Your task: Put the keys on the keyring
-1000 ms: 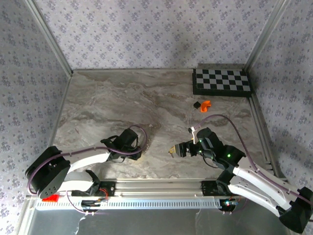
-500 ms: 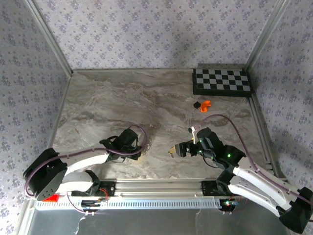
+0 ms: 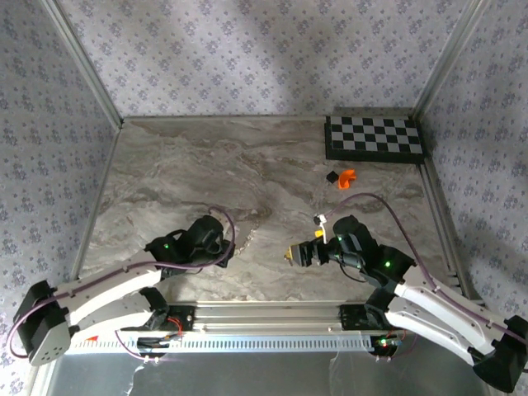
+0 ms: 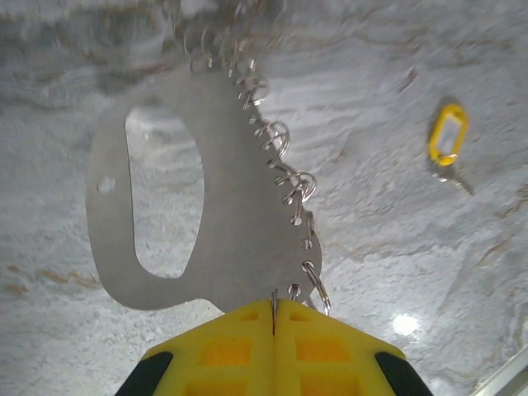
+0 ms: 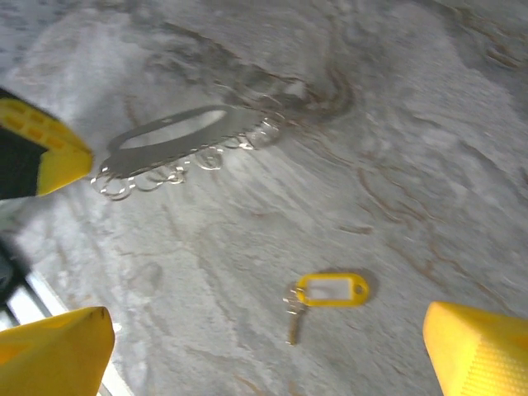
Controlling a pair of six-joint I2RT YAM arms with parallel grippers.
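**Keyring clamped; one key loose**

One table point(image 3: 206, 165), marble-patterned. Two grippers: the left gripper point(image 4: 274, 309) has its pads pressed together on one end of the keyring point(image 4: 239, 214). The right gripper point(image 3: 291, 255) stands near the keyring, fingers wide apart and empty. One checkerboard point(image 3: 375, 138), well apart from the keyring. The one keyring is a flat silver plate with an oblong slot and small split rings along one edge; the ring count is uncertain. One yellow-headed key point(image 5: 330, 289) lies on the table near the keyring, not touching it.
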